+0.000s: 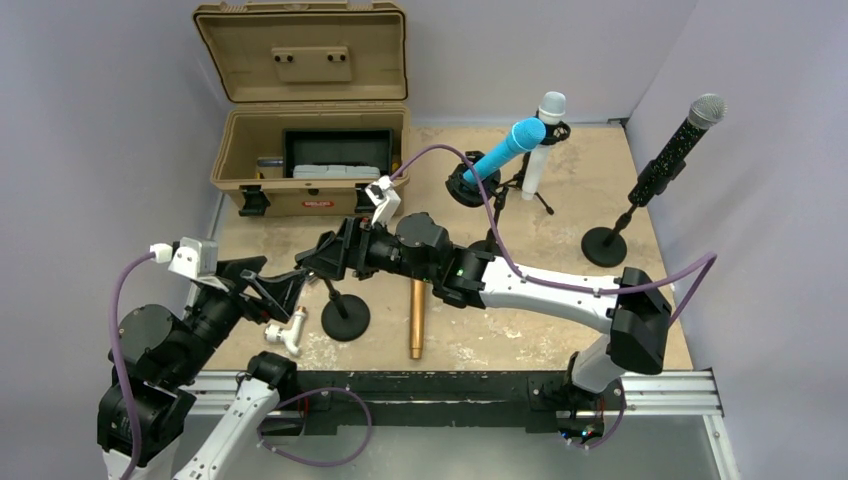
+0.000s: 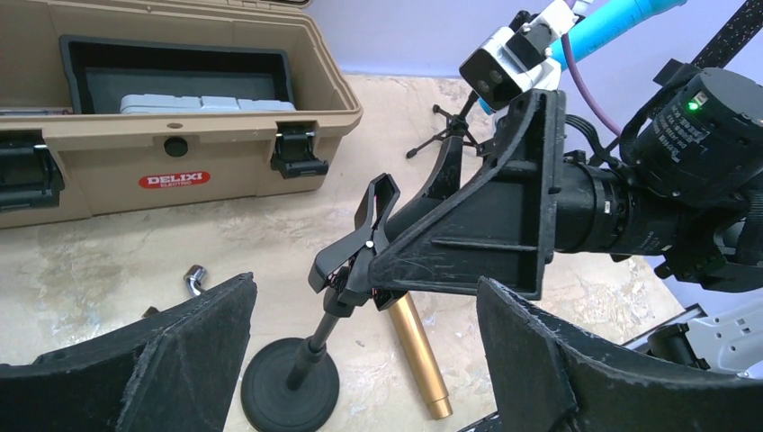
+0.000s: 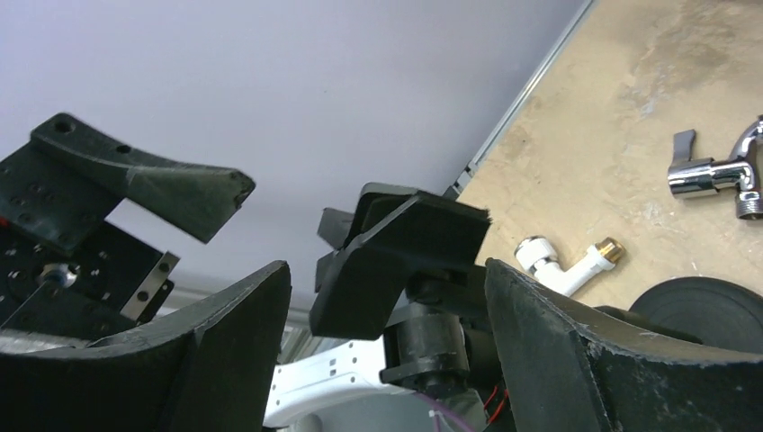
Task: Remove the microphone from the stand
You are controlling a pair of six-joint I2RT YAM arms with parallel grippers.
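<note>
Here, the gold microphone (image 1: 416, 320) lies flat on the bench (image 1: 600, 180), just beside the round base of the stand (image 1: 346, 318) and apart from its clip (image 2: 358, 236), which appears empty. The microphone's upper end is hidden under the right arm. The right tool (image 3: 389, 268) stands wide, its fingers straddling the clip without visibly pressing it. The left tool (image 2: 364, 288) is likewise wide and holds nothing, facing the clip from the opposite side.

Judged from this layout, removal looks essentially complete and the step in hand is the retreat. Done well, the right tool backs out along its own axis with both fingers off the clip, so the stand is not tipped. In the top view the microphone lies right of the right tool and nearer the arm bases, well apart from the left tool.
</note>
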